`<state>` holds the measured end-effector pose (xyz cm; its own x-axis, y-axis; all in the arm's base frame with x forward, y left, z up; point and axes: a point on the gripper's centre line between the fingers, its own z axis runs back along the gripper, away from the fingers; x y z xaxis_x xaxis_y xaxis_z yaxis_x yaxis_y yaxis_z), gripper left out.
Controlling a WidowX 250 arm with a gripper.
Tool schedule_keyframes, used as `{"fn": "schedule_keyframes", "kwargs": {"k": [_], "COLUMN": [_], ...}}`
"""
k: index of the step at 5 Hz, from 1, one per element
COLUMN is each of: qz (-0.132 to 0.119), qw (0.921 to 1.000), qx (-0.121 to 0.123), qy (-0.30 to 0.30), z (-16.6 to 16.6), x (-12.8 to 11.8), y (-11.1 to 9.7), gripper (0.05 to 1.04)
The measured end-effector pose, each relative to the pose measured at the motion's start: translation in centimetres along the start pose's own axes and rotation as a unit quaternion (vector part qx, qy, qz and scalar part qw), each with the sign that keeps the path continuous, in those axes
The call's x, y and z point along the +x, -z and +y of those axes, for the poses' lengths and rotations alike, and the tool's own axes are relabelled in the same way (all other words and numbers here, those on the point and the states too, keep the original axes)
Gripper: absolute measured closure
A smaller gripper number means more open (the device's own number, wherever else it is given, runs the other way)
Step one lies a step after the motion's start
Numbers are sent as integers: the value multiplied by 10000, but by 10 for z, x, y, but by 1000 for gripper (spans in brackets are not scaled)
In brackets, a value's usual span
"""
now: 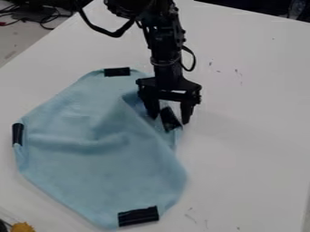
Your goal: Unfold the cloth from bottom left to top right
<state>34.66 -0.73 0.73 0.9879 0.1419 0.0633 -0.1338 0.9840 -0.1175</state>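
The light blue cloth (97, 167) lies on the white table, left of centre, with wrinkles across its middle and black patches at its top, left, bottom and right parts. A fold runs down from its upper right area. Over the cloth's upper right edge hangs the gripper (171, 118), pointing down, its two fingers spread apart. Between and just below them is a black patch (170, 119) on a cloth corner; whether the fingers touch it I cannot tell.
The white table (254, 136) extends right of the cloth, its far edge crossing the top. Dark cables (42, 18) lie beyond its upper left edge. A small orange-yellow object (22, 227) sits at the bottom left.
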Motion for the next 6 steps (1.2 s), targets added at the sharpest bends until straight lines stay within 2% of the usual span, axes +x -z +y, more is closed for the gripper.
{"fn": "schedule_keyframes", "kwargs": {"k": [2, 3, 4, 6], "qz": [-85, -149, -282, -361], "qw": [9999, 9999, 9995, 9993], "qx": [78, 41, -94, 58], "qy": [84, 75, 96, 123], "z": [2, -2, -12, -59], "x": [8, 10, 13, 24], "y": [1, 2, 3, -10], "gripper": [693, 893, 993, 1012]}}
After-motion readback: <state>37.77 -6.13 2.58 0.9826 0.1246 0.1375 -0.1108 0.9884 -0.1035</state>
